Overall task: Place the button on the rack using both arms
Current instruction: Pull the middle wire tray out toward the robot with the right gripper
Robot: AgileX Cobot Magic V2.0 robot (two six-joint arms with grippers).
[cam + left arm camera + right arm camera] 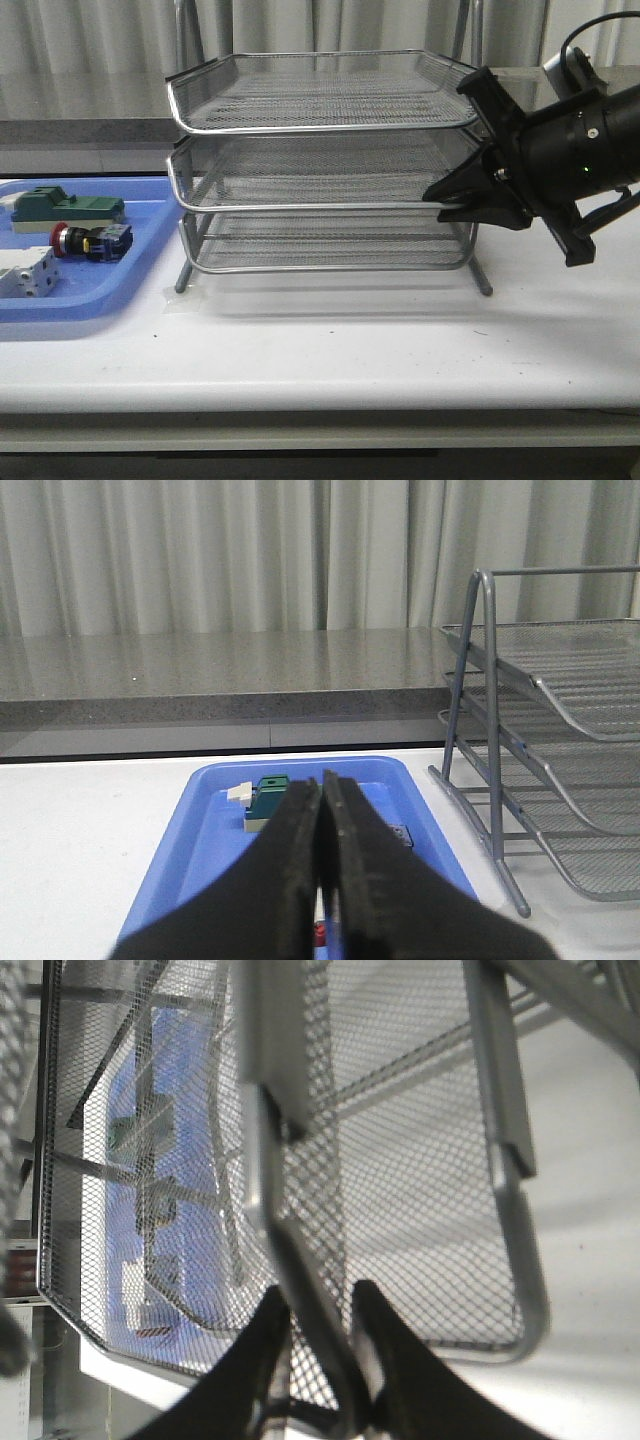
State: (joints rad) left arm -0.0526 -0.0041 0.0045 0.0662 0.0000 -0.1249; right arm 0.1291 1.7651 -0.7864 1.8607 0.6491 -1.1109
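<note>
Gripping the rack's (320, 165) middle tray by its front corner rim, the right gripper (318, 1325) pinches the wire edge between narrowly parted fingers. The left gripper (321, 810) hangs over the blue tray (200, 825), fingers pressed together, holding nothing. The button (90, 241) lies in that tray beside a green block (68, 208).

Brightness: even, soft, moderately bright in all three views.
Shadows: faint blurred shadow on the table (330, 340) under the rack (320, 160); none hard.
Glare: mild sheen on rack wire; no blown highlights.
Focus: front view sharp; left gripper (322, 870) soft, close to lens; mesh nearest right gripper (320, 1360) blurred.
Distortion: none evident at edges.
</note>
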